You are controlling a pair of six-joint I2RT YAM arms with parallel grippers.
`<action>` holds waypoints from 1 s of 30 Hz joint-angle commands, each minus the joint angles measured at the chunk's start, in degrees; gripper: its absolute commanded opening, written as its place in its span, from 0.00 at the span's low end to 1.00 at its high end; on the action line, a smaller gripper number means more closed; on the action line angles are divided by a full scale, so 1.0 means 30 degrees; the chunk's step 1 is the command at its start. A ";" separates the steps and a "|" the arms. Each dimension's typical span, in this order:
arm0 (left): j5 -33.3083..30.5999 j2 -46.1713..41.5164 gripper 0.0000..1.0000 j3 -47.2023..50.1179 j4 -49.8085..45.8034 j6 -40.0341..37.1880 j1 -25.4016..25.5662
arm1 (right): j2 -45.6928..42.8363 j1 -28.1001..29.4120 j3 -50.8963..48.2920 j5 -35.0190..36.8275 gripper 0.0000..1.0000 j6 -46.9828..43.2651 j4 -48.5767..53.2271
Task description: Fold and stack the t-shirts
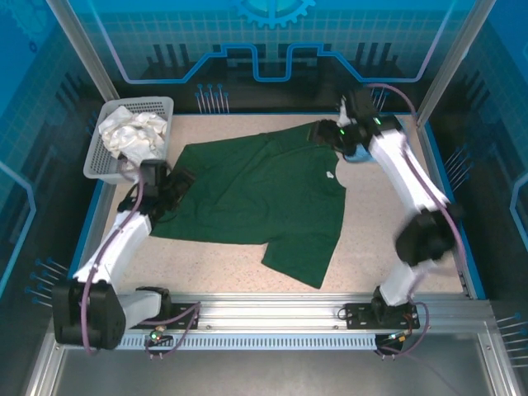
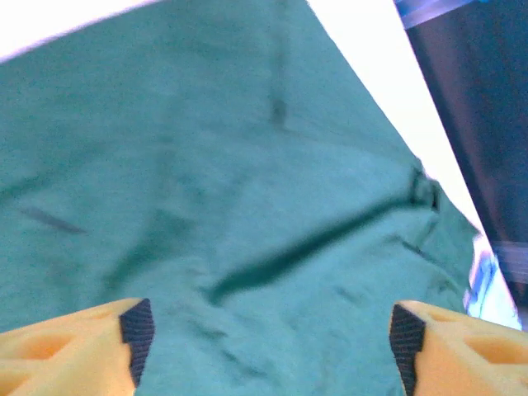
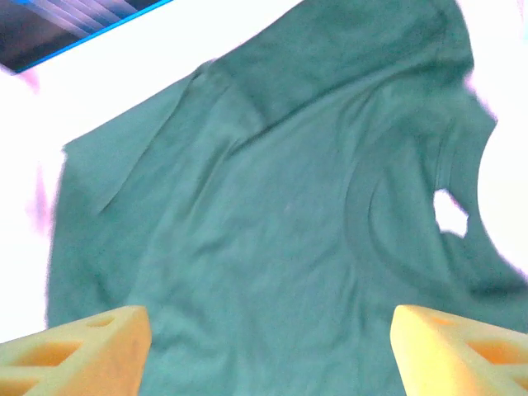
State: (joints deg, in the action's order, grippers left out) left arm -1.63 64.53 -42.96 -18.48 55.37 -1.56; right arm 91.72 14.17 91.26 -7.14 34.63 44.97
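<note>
Your dark green t-shirt [image 1: 264, 198] lies spread on the surface [image 1: 206, 268], its white neck label [image 1: 330, 175] toward the right arm. Your left claw [image 1: 177, 183] is over the shirt's left edge, fingers wide apart, released, with nothing between them. Your right claw [image 1: 323, 132] hangs over the far right sleeve, likewise released. A bit of the light blue t-shirt [image 1: 360, 155] peeks out beside that arm. The white basket [image 1: 103, 167] at the far left corner holds pale cloth [image 1: 132, 132].
</note>
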 commanded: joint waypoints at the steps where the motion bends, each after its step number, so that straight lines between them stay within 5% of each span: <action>1: 0.1767 -0.0994 0.71 0.2756 -0.2525 0.0314 -0.2739 | -0.3585 0.0490 -0.7982 -0.1423 0.75 0.2201 -0.2323; 8: 0.2337 -0.0548 0.69 0.4097 -0.2608 -0.1479 -0.6332 | -0.7571 0.5429 -1.6574 -0.1169 0.67 0.3677 -0.1655; 13: 0.3509 0.1387 0.65 0.4155 -0.1269 -0.1418 -0.7529 | -1.0427 0.5863 -2.0861 -0.1430 0.68 0.6573 -0.2814; 23: 0.3500 0.4006 0.59 0.3879 0.0538 -0.1180 -0.7333 | -0.9827 0.7831 -2.0952 -0.1491 0.63 0.6864 -0.3582; 30: 0.2726 0.6168 0.58 0.3406 0.1441 -0.1195 -0.5669 | -0.8468 1.0258 -2.0573 -0.0434 0.59 0.8261 -0.4088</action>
State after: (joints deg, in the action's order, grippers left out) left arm 5.78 77.65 -33.61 -23.35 52.16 -21.78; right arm 64.45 42.76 27.90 -10.09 56.90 34.00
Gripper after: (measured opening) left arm 0.586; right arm 0.597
